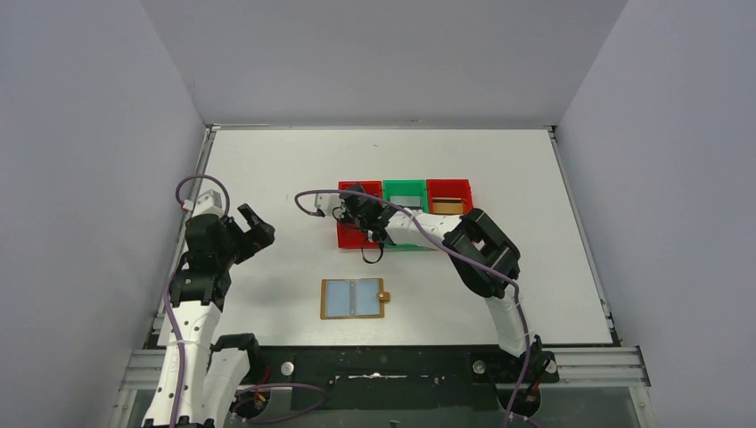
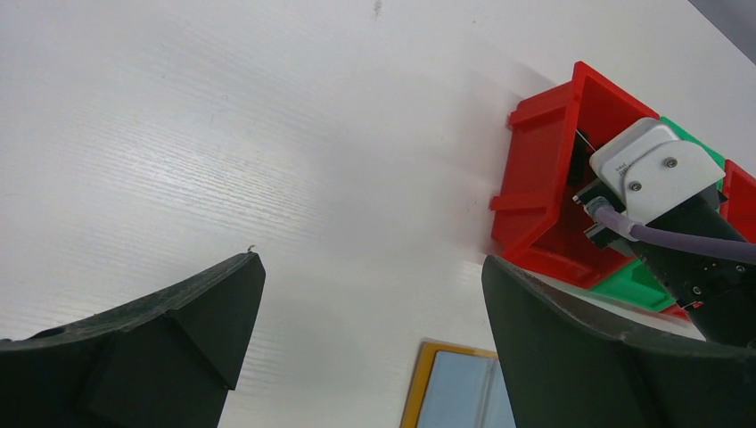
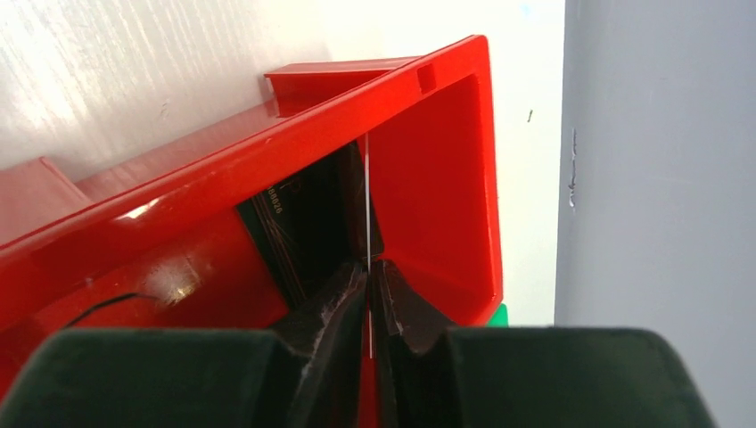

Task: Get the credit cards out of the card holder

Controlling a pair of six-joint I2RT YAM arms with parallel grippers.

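On white table (image 1: pixel 267 178), right gripper (image 3: pixel 368 267) pinches black card (image 3: pixel 312 223), its digits illegible

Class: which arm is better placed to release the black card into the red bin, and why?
Right. Its tool pinches the black card inside the red bin; the left tool hangs open, well away from it.

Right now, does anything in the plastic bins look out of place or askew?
Yes: the thin black credit card stands on edge in the left red plastic bin, pinched by the right gripper, not lying flat.
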